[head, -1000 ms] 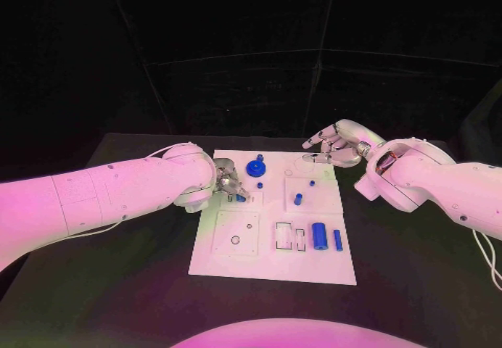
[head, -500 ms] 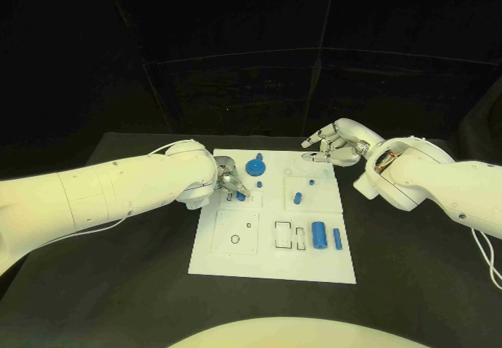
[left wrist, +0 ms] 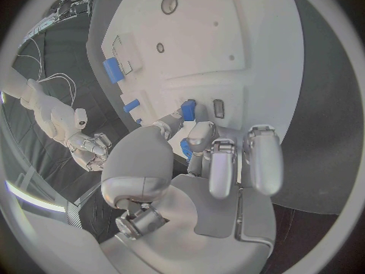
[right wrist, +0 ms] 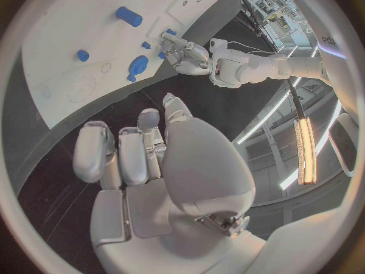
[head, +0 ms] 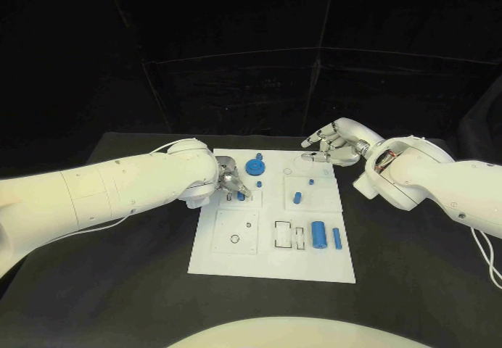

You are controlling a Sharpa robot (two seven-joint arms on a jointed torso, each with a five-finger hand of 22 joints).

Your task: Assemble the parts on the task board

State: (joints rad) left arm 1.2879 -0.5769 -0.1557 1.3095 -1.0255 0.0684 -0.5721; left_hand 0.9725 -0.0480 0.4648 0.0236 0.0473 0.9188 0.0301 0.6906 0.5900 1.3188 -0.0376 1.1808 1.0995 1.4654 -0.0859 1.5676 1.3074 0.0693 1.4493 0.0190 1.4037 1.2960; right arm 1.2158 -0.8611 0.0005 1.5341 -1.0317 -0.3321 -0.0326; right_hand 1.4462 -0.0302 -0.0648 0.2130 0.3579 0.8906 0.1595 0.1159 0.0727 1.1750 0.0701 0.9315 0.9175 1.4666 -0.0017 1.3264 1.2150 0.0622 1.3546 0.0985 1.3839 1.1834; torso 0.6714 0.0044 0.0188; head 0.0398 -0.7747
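Left hand (head: 230, 182), low over the left far part of the task board (head: 243, 261), pinches a small blue part (left wrist: 188, 110) whose long axis points down to the board, while right hand (head: 333, 145), fingers curled on nothing, waits beyond the board's right far corner.

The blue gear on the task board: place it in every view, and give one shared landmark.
Head view: blue gear at the task board's far edge.
Left wrist view: blue gear partly hidden behind the fingers.
Right wrist view: blue gear near the board's rim.
Shared landmark: left hand beside the gear.
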